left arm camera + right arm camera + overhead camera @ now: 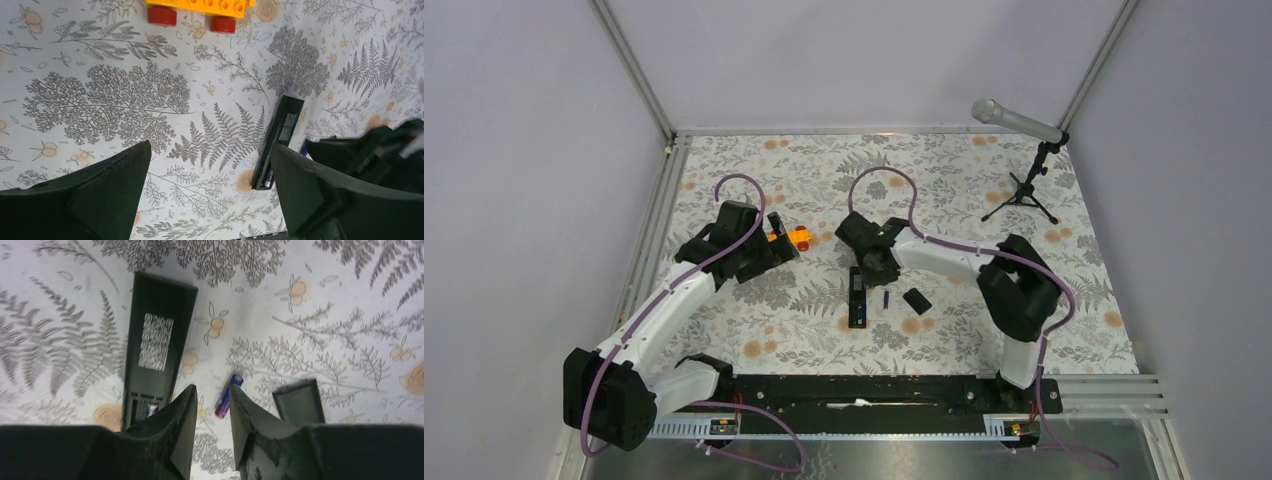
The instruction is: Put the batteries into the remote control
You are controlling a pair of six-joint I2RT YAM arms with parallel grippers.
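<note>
The remote control (858,298) lies back-up on the mat, with its battery bay uncovered at the near end. A battery (150,410) sits in that bay. A purplish-blue battery (227,395) lies loose on the mat just right of the remote (157,340). My right gripper (212,395) hovers over it, its fingers a narrow gap apart with nothing between them. My left gripper (210,150) is wide open and empty over bare mat, left of the remote (280,135). Seen from above, the left gripper (776,248) is beside the orange car and the right gripper (876,275) is above the remote's far end.
The small black cover (916,300) lies right of the loose battery (887,298). An orange toy car (794,238) stands by the left gripper. A microphone on a stand (1032,185) is at the back right. Metal rails edge the mat.
</note>
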